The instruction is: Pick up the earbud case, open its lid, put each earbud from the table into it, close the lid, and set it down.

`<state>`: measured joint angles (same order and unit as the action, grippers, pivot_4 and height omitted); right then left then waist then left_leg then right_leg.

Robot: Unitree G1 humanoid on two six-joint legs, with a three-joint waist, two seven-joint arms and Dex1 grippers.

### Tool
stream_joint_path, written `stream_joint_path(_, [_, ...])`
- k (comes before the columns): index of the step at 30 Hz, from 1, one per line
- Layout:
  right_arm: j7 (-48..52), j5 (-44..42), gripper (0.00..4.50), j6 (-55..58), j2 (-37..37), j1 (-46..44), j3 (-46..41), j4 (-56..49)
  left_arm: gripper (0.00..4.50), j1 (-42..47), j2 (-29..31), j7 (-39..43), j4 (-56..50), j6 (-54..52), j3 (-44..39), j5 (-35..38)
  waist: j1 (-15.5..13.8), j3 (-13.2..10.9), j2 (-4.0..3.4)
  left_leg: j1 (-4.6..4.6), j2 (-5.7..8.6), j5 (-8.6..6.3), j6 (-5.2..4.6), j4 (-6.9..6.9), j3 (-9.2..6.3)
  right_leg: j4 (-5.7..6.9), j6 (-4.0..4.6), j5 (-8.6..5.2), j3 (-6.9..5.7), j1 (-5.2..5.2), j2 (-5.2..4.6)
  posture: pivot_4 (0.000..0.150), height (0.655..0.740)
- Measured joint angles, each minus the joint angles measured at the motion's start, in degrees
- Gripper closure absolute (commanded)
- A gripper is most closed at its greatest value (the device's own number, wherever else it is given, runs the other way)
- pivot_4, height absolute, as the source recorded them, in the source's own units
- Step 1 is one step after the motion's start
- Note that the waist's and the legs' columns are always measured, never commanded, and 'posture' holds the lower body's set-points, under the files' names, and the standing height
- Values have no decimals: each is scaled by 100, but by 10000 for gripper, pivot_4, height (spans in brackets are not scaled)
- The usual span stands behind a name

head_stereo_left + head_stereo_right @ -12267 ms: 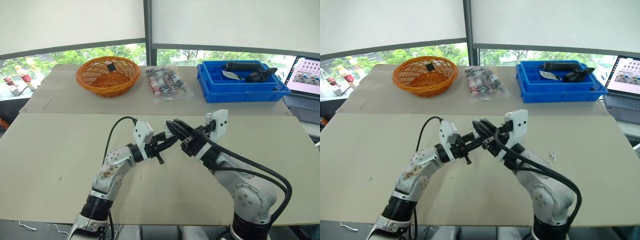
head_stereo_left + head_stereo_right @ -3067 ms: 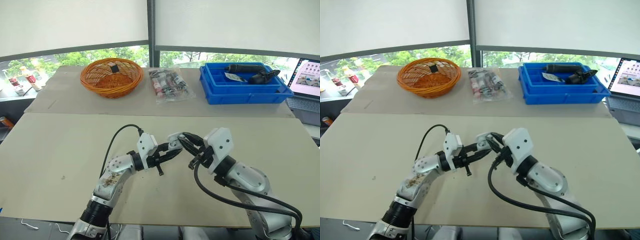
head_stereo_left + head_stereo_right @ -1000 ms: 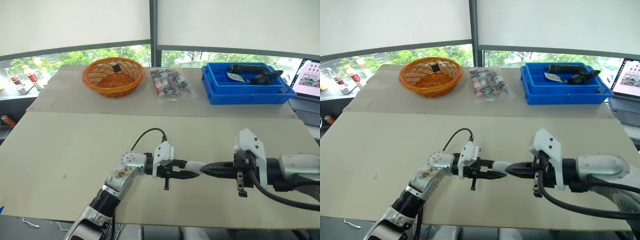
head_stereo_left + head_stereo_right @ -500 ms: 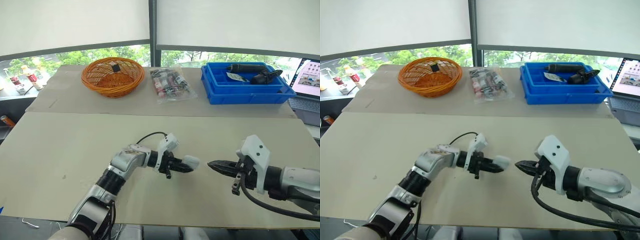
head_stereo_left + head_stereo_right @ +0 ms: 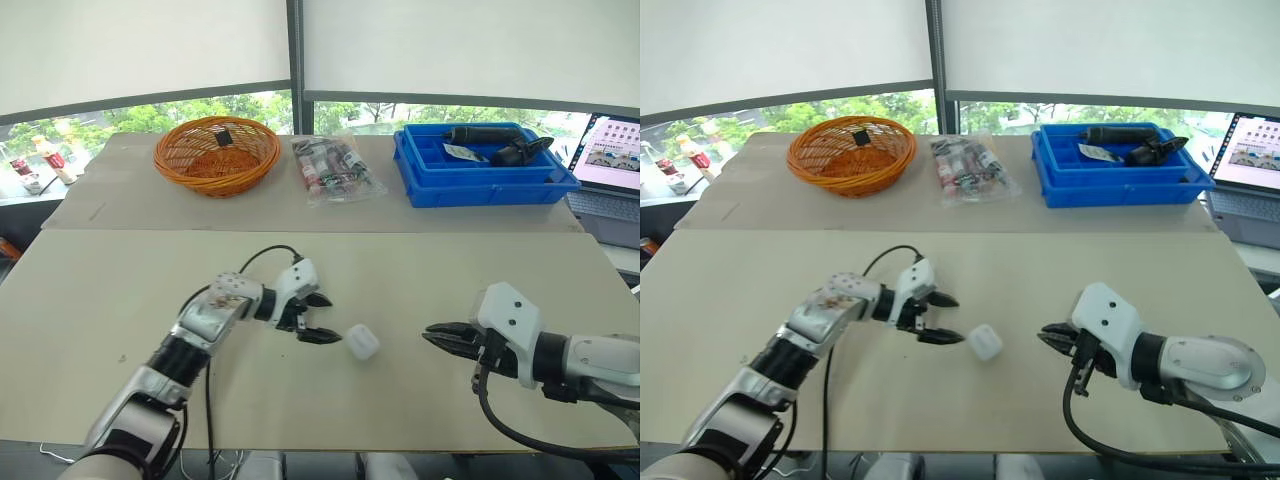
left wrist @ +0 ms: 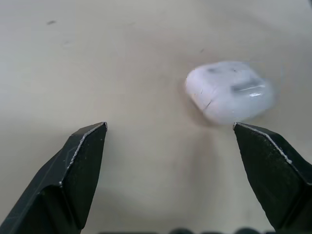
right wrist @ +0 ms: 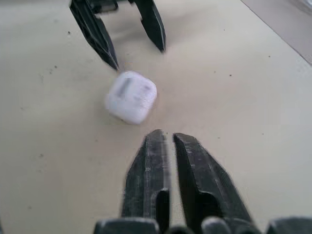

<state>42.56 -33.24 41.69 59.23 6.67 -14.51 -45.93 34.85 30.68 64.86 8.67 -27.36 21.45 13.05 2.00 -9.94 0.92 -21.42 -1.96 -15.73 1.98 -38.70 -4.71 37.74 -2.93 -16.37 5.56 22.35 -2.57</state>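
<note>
The case (image 5: 362, 342) lies on the table (image 5: 120, 290) between the two grippers. The left gripper (image 5: 333, 320) is just beside it on its left, not touching, and the right gripper (image 5: 427, 334) is farther off on its right. Far behind them, the basket (image 5: 216, 153) sits on the left, the bag (image 5: 337, 167) in the middle, the bin (image 5: 483, 165) on the right and the laptop (image 5: 610, 160) right of the bin.

I count one white earbud case (image 5: 362, 343), one orange wicker basket (image 5: 215, 178), one blue bin (image 5: 490, 188), one clear bag (image 5: 335, 168), one laptop (image 5: 610, 150), plus my left claw (image 5: 325, 318) and right claw (image 5: 432, 333), making two.
</note>
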Motion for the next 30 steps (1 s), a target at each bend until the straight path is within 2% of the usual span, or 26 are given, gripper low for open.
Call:
stream_joint_path(4, [446,158,14960,-328,135,-85,5,259,0,-325,523,157,-172,401,-281,-43,-5,-3,2,-7,-1,0,0,0,0,-1,0,0,-3,4,-2,1500,7114])
stream_joint_path(8, [865,226,1228,-532,312,-108,-189,402,0,-756,961,595,-660,614,-617,214,-25,-11,4,-13,-2,0,0,-1,0,-3,0,0,-4,8,-3,1500,7114])
stream_joint_path(9, [942,238,250,-575,318,-109,-262,424,0,-838,1040,681,-763,658,-709,285,-33,-11,5,-13,-2,0,0,-1,0,-2,0,0,-4,8,-3,1500,7114])
stream_joint_path(14, [1096,342,250,-678,321,-114,-299,433,0,-1416,1075,730,-1146,920,-1108,504,-92,-12,5,-13,-2,0,0,-4,0,-2,0,0,-4,7,-4,1500,7114])
stream_joint_path(21, [1206,589,250,-812,310,-44,-168,400,0,-1858,1046,853,-1410,1515,-1141,507,-116,-12,5,-14,-2,0,0,-6,0,-1,1,1,-4,7,-4,1500,7114])
stream_joint_path(27, [1238,1066,250,-1314,252,297,-107,360,0,-2084,1120,947,-1450,1897,-1196,501,-114,-12,5,-11,-2,0,0,-6,1,2,1,1,-4,7,-4,1500,7114])
stream_joint_path(30, [1248,1370,250,-1718,157,555,-101,368,0,-2258,1132,677,-1487,2122,-1403,401,-115,-12,6,-11,-2,0,0,-5,1,1,1,1,-4,7,-4,1500,7114])
